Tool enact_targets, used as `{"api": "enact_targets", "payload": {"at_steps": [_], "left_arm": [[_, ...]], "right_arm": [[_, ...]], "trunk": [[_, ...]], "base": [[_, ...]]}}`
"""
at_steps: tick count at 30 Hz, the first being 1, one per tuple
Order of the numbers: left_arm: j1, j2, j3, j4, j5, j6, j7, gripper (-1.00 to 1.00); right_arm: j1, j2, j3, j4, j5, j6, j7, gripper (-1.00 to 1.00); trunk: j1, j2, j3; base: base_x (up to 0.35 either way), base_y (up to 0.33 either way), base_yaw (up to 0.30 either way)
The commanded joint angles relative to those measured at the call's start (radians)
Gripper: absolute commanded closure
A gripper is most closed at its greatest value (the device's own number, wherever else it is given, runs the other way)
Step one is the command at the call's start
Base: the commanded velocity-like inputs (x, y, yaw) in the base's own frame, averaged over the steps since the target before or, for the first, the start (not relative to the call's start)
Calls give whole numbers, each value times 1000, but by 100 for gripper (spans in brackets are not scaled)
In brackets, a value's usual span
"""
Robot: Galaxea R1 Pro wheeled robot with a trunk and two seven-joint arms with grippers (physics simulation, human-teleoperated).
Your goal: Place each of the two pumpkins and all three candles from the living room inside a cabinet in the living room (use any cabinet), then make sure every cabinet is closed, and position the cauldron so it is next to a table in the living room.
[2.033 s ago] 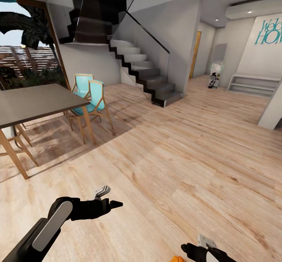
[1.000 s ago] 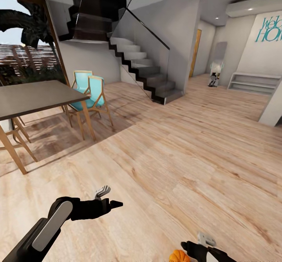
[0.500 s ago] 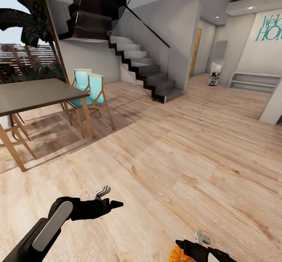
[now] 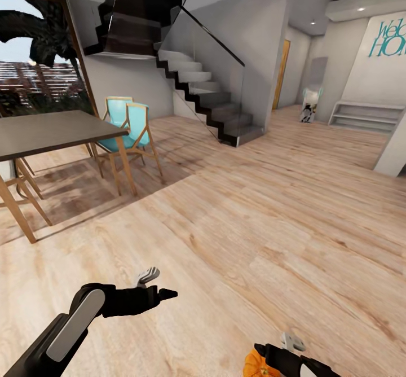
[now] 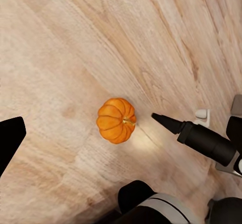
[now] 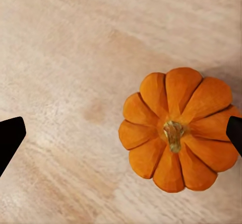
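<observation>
The pumpkin (image 6: 179,129) sits stem-up on the pale wooden floor (image 4: 270,236), and the right wrist view looks straight down on its ribs and short tan stem, with the right gripper (image 6: 121,133) spread wide above it: one black fingertip (image 6: 10,136) stands well clear over bare planks, the other (image 6: 235,133) at the pumpkin's far flank. From the head view a good part of the pumpkin (image 4: 256,364) shows at the lower edge, just beside the right gripper (image 4: 265,351), whose fingers cannot be read there. The left wrist view takes in the whole small pumpkin (image 5: 116,120) from farther off, with the right arm's pointed black fingertip (image 5: 164,121) close beside it but apart. The left gripper (image 4: 155,285) hangs over bare floor well away from the pumpkin, its fingers parted around nothing. Further into the room the head view shows a grey-topped table (image 4: 51,131) with turquoise chairs (image 4: 132,128), a dark staircase (image 4: 197,92) with glass panels, and white low shelves (image 4: 366,116) by the far wall.
</observation>
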Motion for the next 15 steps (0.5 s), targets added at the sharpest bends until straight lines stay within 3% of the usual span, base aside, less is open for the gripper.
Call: {"api": "enact_targets", "payload": {"at_steps": [1, 7, 15], "left_arm": [[-1, 1, -2, -1, 7, 2, 5, -100], [-1, 1, -1, -2, 7, 2, 5, -100], [-1, 1, 0, -2, 7, 2, 5, -100]], "right_arm": [[0, -1, 6, -1, -11, 5, 2, -100], [0, -35, 4, 2, -31, -18, 1, -100], [0, -44, 4, 22, -50, -27, 3, -100]], "trunk": [[4, -8, -4], [23, -42, -24], [27, -44, -55]], "base": [[0, 0, 0], [0, 0, 0], [0, 0, 0]]}}
